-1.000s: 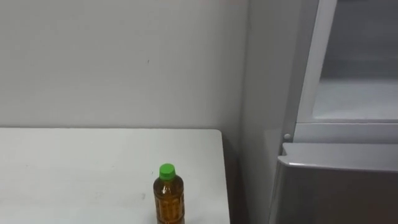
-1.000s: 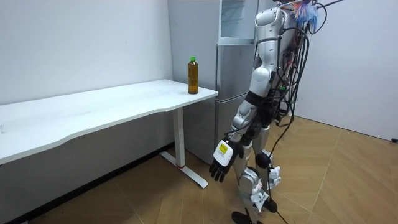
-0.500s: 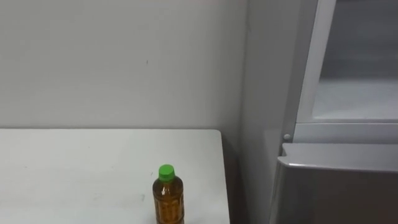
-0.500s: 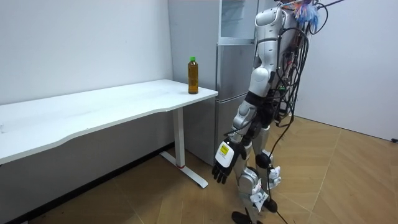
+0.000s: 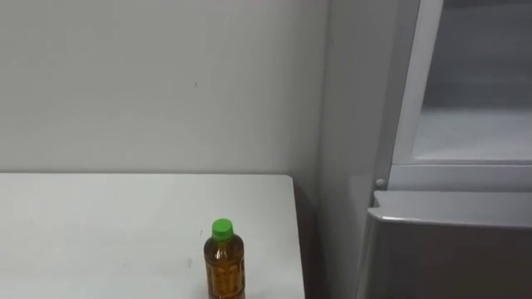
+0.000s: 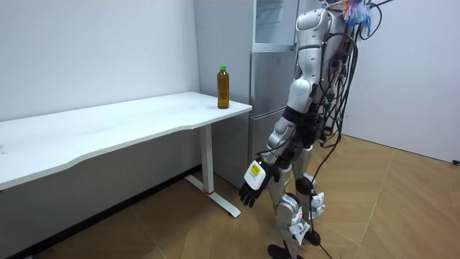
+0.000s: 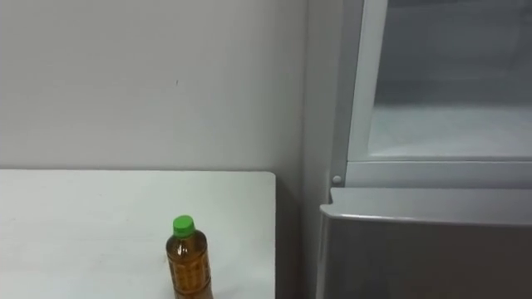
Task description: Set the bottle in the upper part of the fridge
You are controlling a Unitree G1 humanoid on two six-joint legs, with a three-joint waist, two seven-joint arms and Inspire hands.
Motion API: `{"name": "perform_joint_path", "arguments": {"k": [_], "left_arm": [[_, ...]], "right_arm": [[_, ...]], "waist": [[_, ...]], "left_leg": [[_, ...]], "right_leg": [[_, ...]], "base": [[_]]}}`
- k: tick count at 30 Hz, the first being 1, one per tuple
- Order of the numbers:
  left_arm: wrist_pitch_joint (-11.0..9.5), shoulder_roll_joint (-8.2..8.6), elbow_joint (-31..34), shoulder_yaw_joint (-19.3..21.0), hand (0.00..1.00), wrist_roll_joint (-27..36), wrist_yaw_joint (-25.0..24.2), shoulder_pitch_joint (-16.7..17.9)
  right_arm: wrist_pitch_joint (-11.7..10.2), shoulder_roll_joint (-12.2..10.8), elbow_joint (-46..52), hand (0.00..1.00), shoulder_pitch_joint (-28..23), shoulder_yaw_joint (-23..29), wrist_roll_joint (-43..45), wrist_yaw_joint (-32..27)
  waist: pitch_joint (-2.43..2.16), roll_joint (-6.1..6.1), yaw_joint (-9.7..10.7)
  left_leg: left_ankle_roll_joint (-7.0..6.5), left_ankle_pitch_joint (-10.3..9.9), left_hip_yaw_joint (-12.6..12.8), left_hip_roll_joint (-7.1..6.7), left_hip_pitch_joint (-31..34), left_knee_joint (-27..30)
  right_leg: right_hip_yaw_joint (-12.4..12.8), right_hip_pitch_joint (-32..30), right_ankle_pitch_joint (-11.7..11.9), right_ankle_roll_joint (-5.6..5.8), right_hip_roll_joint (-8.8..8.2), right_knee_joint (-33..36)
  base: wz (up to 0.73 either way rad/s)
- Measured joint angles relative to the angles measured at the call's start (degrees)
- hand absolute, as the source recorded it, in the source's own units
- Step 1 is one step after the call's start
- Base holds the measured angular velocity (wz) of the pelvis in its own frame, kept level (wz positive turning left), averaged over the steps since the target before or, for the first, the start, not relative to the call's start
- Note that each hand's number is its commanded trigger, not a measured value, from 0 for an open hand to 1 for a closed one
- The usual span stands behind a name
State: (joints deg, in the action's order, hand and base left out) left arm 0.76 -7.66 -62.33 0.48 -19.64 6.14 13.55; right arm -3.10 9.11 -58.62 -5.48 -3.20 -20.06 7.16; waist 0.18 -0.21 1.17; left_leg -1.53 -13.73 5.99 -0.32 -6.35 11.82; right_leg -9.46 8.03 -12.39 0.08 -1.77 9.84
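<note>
A bottle (image 5: 224, 267) of amber drink with a green cap stands upright near the right end of the white table (image 5: 100, 224); it also shows in the room view as the bottle (image 6: 223, 88) by the table's corner. To its right the fridge's upper compartment (image 5: 474, 124) is open, with a pale shelf inside, above the shut grey lower door (image 5: 449, 249). I stand in front of the fridge (image 6: 269, 72), beside the table's end. My left hand (image 6: 251, 185) hangs low at my side, fingers relaxed, far below the bottle.
A plain white wall runs behind the table (image 6: 108, 126). A narrow gap separates the table's right edge from the fridge's side. Wooden floor (image 6: 388, 216) lies around me.
My left hand has swung a little toward the room view's left. The eye view has drifted slightly; the bottle stays put on the table.
</note>
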Motion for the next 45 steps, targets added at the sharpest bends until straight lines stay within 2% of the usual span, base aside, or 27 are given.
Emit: {"name": "perform_joint_path", "arguments": {"k": [3, 5, 8, 9, 10, 12, 16, 22, 25, 28, 32, 33, 38, 45], "left_arm": [[-1.86, -0.02, 0.01, 0.52, 0.0, 0.0, -0.04, 0.15], [-3.07, -0.05, -0.03, 0.56, 0.0, 0.85, -0.05, 0.21], [-3.86, -0.17, 0.0, 0.76, 0.0, 0.97, -0.2, 0.56], [-3.86, -0.2, 0.22, 1.44, 0.0, 1.02, -0.43, 0.5], [-3.89, -0.22, 0.42, 1.57, 0.0, 1.2, -0.49, 0.54], [-4.29, -0.26, 0.4, 1.78, 0.0, 1.64, -0.7, 0.91], [-4.57, -0.35, -0.64, 1.85, 0.0, 1.79, -1.44, 0.98], [-4.48, -0.74, -1.8, 1.85, 0.0, 2.11, -2.41, 1.57], [-4.41, -0.73, -1.8, 1.75, 0.0, 3.28, -3.09, 1.76], [-4.41, -0.74, -1.7, 1.76, 0.0, 3.31, -3.19, 1.41], [-4.41, -0.91, -1.68, 1.67, 0.0, 3.41, -3.23, 1.11], [-4.41, -1.17, -1.68, 1.66, 0.0, 3.85, -3.34, 1.09], [-4.47, -2.77, -1.64, 1.61, 0.0, 4.45, -3.47, 1.22], [-4.46, -2.97, -1.66, 1.62, 0.0, 4.41, -4.03, 1.25]], "right_arm": [[-2.18, 0.01, 4.25, 0.0, -0.84, 0.04, 0.08, 1.81], [-2.54, 0.07, 6.62, 0.0, -1.02, 0.1, 0.1, 2.8], [-2.44, 0.21, 18.68, 0.0, -4.97, -0.04, 0.75, 4.15], [-1.32, 0.36, 22.28, 0.0, -6.77, -0.17, 1.55, 4.33], [-1.21, 0.44, 24.36, 0.0, -7.95, -0.17, 2.08, 4.4], [-0.43, 0.86, 33.13, 0.0, -11.21, -0.19, 4.04, 5.03], [2.58, 2.16, 38.74, 0.0, -12.24, -0.13, 5.57, 5.06], [4.35, 3.09, 44.53, 0.0, -12.76, -0.26, 7.0, 5.14], [6.07, 4.24, 48.24, 0.0, -12.79, -1.08, 7.03, 5.65], [7.19, 5.28, 50.96, 0.0, -12.82, -1.18, 7.03, 6.41], [8.75, 7.27, 54.68, 0.0, -12.84, -1.18, 7.05, 6.72], [9.61, 8.08, 56.13, 0.0, -12.84, -1.18, 7.05, 6.75], [11.23, 11.1, 60.16, 0.0, -12.84, -1.11, 7.05, 6.77], [11.46, 11.91, 69.66, 0.0, -12.75, 0.48, 6.99, 7.42]], "waist": [[-0.04, -0.01, 0.06], [-0.15, -0.07, 0.08], [-0.12, 0.16, -0.1], [-0.12, 0.21, -0.19], [-0.08, 0.19, -0.21], [0.35, 0.52, -1.05], [0.62, 0.84, -1.9], [0.59, 0.99, -3.44], [0.62, 0.69, -3.55], [0.41, 0.11, -3.67], [0.38, -0.23, -3.72], [0.41, -0.29, -3.78], [0.44, -0.43, -4.62], [0.55, -1.0, -4.61]], "left_leg": [[0.0, 0.0, -0.1, -0.01, 0.51, 0.07], [0.0, 0.0, -0.02, -0.04, 0.72, 0.07], [0.01, 0.0, -0.04, -0.03, 1.05, 0.26], [0.03, -0.02, -0.04, 0.0, 1.4, 0.75], [0.03, -0.02, 0.02, 0.04, 1.75, 0.99], [0.03, -0.03, 0.47, 0.46, 2.17, 1.06], [0.06, -0.05, 0.63, 0.57, 2.74, 0.92], [0.03, -0.03, 1.66, 0.62, 2.78, 1.27], [0.01, -0.01, 1.91, 0.52, 3.44, 1.46], [-0.04, 0.04, 1.94, 0.53, 4.04, 1.87], [-0.06, 0.06, 1.94, 0.54, 3.98, 1.86], [-0.07, 0.06, 1.94, 0.54, 3.95, 1.84], [-0.07, 0.07, 2.07, 0.56, 3.77, 1.83], [-0.07, 0.06, 2.08, 0.59, 3.83, 1.8]], "right_leg": [[-0.09, -0.24, 0.03, -0.01, 0.03, -0.08], [-0.22, -0.4, 0.03, -0.01, 0.01, -0.1], [-0.53, -0.7, 0.03, -0.01, -0.01, -0.06], [-0.87, -0.7, 0.04, -0.01, -0.04, -0.06], [-0.89, -0.81, 0.04, -0.01, -0.03, -0.05], [-0.04, -1.48, 0.15, -0.17, 0.15, 0.45], [-0.08, -2.7, 0.18, -0.21, 0.14, 1.71], [0.42, -3.82, 0.22, -0.28, 0.03, 2.81], [0.69, -4.32, 0.32, -0.38, 0.08, 3.18], [0.71, -5.11, 0.37, -0.42, 0.05, 3.76], [0.71, -5.15, 0.38, -0.44, -0.02, 4.05], [0.74, -5.16, 0.38, -0.44, -0.02, 4.08], [1.02, -5.19, 0.4, -0.46, 0.07, 4.19], [0.82, -5.17, 0.39, -0.46, 0.02, 4.16]], "base": [[0.0], [0.0], [0.02], [0.08], [0.04], [-0.2], [-0.1], [-0.11], [-0.08], [-0.01], [0.0], [0.0], [-0.04], [0.0]]}}
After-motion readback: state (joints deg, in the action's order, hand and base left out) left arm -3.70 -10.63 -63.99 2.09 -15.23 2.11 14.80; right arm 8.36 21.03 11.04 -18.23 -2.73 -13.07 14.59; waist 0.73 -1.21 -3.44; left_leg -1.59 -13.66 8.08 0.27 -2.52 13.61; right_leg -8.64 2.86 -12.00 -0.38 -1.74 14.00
